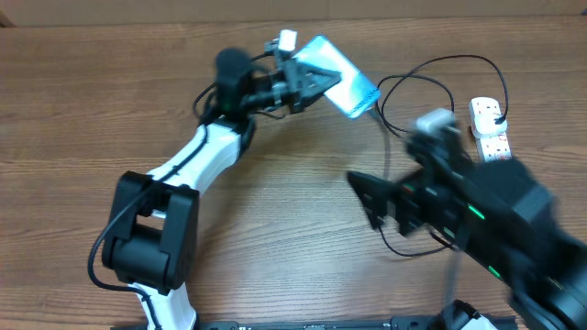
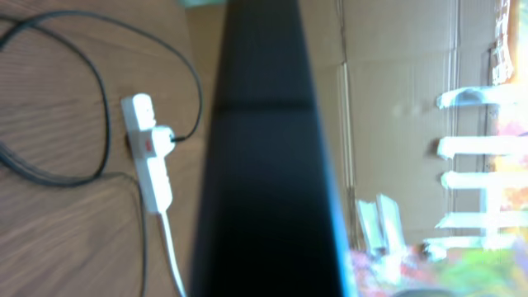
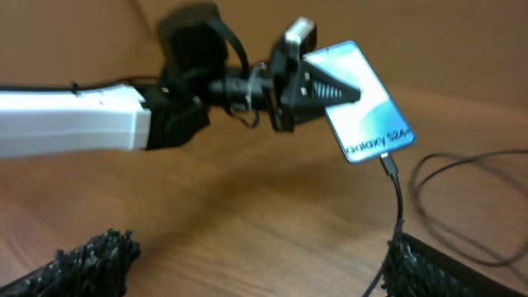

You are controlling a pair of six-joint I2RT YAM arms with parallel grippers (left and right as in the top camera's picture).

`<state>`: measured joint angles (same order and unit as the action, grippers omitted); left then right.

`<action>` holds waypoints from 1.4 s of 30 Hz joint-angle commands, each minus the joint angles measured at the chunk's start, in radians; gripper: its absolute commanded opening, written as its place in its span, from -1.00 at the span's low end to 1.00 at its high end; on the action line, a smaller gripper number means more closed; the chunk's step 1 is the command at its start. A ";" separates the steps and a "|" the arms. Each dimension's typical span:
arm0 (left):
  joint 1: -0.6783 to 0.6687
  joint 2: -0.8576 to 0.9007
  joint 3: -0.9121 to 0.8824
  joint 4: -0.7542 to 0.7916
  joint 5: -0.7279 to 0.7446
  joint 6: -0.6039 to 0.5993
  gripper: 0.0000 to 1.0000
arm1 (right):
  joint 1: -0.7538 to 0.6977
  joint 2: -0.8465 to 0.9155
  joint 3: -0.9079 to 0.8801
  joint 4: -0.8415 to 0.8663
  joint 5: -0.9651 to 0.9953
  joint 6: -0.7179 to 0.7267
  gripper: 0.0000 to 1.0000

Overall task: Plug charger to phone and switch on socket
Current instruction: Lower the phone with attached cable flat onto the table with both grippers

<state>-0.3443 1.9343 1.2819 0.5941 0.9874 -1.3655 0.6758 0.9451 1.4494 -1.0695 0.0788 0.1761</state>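
Note:
My left gripper (image 1: 312, 78) is shut on the phone (image 1: 350, 89), holding it tilted above the table; the light blue screen reads "Galaxy S24" (image 3: 375, 144) in the right wrist view. The charger's connector tip (image 3: 387, 163) sits in the phone's lower edge, and its thin black cable (image 3: 399, 210) hangs down past my right finger. My right gripper (image 3: 260, 264) is open, with nothing between its fingers (image 3: 91, 260). In the left wrist view the phone's dark edge (image 2: 264, 165) fills the middle. The white socket (image 1: 491, 128) lies at the far right with the white plug (image 2: 171, 137) in it.
Loops of black cable (image 1: 440, 64) lie on the wooden table between the phone and the socket. The socket's thick white cord (image 2: 171, 247) runs off toward the table edge. Cardboard boxes (image 2: 396, 99) stand beyond the table.

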 commanded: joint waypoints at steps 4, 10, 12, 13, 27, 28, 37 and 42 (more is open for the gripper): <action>-0.117 0.025 0.423 -0.898 -0.189 0.716 -0.92 | -0.003 -0.151 0.009 -0.023 0.195 0.010 1.00; -0.077 0.072 0.452 -1.565 -0.300 1.173 -0.92 | -0.003 -0.127 -0.026 0.073 0.216 0.011 1.00; -0.053 0.105 0.447 -1.671 -0.304 1.273 -0.91 | -0.003 -0.104 -0.043 0.126 0.216 0.012 1.00; -0.040 0.125 0.444 -1.696 -0.295 1.325 -0.91 | -0.003 -0.087 -0.048 0.153 0.216 0.024 1.00; 0.037 0.412 0.440 -1.653 -0.103 1.567 -0.90 | -0.003 0.232 -0.055 0.200 0.050 0.261 0.99; 0.037 0.420 0.440 -1.659 -0.103 1.568 -0.90 | -0.003 0.244 -0.055 0.216 0.050 0.292 1.00; 0.037 0.436 0.439 -1.663 -0.210 1.563 -0.40 | -0.045 0.262 -0.055 0.369 0.051 0.490 1.00; 0.036 0.436 0.439 -1.663 -0.255 1.532 -0.23 | -0.045 0.263 -0.055 0.317 0.051 0.490 1.00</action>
<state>-0.3069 2.3638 1.7210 -1.0706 0.8051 0.1638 0.6346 1.2148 1.3899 -0.7273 0.1326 0.6319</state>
